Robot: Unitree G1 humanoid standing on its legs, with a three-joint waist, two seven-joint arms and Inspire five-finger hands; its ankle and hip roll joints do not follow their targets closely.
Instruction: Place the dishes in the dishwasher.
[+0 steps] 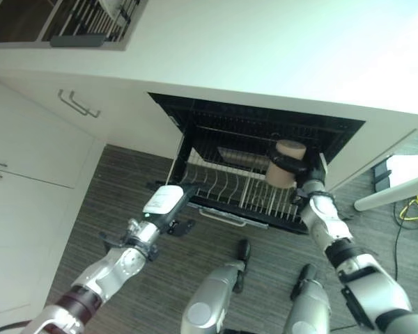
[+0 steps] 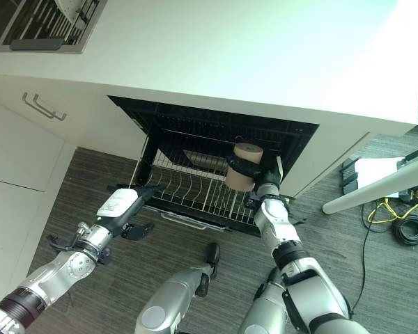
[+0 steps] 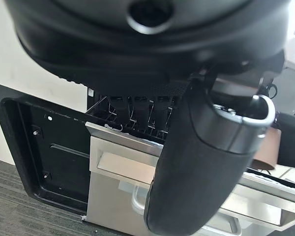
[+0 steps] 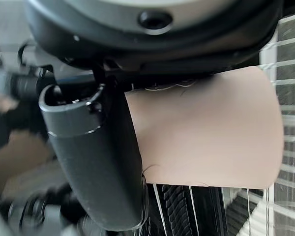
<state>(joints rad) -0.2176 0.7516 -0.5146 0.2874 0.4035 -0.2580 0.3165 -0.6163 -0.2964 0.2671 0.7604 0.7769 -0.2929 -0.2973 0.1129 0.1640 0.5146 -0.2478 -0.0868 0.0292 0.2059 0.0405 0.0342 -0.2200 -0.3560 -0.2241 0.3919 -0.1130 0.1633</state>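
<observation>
Cabinet drawers (image 1: 28, 149): at 9 o'clock, white fronts with bar handles; closed.

Left hand (image 1: 168, 200): at 7 o'clock, reaching toward the near left corner of the lower rack (image 1: 223, 184). Fingers laid out straight toward the rack front, curled round nothing visible in the eye views; thumb curved forward in the left wrist view, clamped on nothing. Judged idle or steadying.

Dishwasher (image 1: 258, 122): at centre, dark cavity under the white desk (image 1: 279, 49), wire rack drawn out toward the robot, steel front panel with handle below.

Cup (image 1: 284, 163): tan, cylindrical, at 2 o'clock of centre, above the right part of the rack, not yet set down. Long axis tipped, closed base end toward the cavity.

Right hand (image 1: 301, 172): clamped round the cup, thumb across its side in the right wrist view. Nearer hand by far.

Coming move, judged: straight down from the hand onto the tines. Open wire bays beneath and to the left; cavity's right wall close by at 3 o'clock.

Floor (image 1: 125, 209): dark striped, beneath the rack.
</observation>
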